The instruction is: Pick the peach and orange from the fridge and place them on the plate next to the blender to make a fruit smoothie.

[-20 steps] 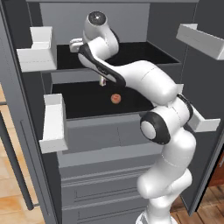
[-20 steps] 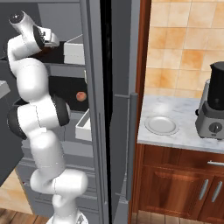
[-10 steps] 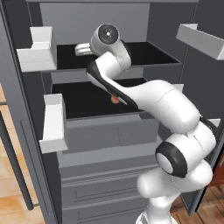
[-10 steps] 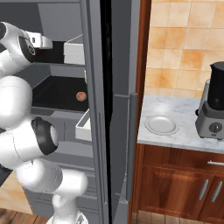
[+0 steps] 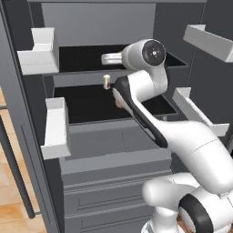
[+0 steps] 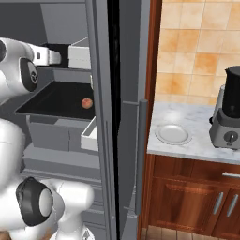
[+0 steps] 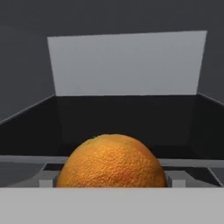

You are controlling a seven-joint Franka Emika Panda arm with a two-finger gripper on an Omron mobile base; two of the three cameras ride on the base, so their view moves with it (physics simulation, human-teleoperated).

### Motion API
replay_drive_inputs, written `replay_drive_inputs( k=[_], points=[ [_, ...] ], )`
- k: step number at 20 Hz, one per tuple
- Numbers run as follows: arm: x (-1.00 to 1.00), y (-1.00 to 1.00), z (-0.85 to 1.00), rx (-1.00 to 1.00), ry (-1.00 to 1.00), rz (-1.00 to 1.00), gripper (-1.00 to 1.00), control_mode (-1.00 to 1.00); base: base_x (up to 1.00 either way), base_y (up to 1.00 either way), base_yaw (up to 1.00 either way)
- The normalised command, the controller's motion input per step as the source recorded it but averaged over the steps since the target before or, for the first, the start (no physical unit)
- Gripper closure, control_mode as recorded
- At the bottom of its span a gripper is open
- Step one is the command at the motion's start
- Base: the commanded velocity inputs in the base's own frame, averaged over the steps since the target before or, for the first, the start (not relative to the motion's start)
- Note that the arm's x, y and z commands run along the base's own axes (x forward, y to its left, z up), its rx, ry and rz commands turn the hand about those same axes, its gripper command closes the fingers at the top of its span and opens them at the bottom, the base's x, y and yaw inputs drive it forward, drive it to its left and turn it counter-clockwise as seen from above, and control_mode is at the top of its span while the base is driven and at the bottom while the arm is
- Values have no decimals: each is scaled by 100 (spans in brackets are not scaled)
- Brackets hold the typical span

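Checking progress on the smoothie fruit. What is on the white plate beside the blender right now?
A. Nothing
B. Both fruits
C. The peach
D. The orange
A: in the right base view the plate beside the blender is bare, the peach lies on a fridge shelf, and the orange sits close before the hand camera.

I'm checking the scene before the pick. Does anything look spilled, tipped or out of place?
Nothing stands out. The orange is held whole between the gripper's fingers, the peach rests on the lower shelf, the small bottle stands upright, and the plate lies flat beside the blender.
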Motion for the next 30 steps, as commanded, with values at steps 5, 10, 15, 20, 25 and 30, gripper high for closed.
replay_drive_inputs(
  k=[5,10,15,20,25,30],
  points=[
    [-100,-50,9,0,4,0,100,-100,0,0,0],
    [-100,-49,-16,0,19,0,100,-100,0,0,0],
    [-100,-28,-51,-3,24,0,100,-100,0,0,0],
    [-100,-3,-89,-13,25,0,100,-100,0,0,0],
    [-62,11,-62,-17,9,0,100,-100,0,0,0],
    [-8,2,-2,-1,0,0,100,-100,0,0,0]
  ],
)
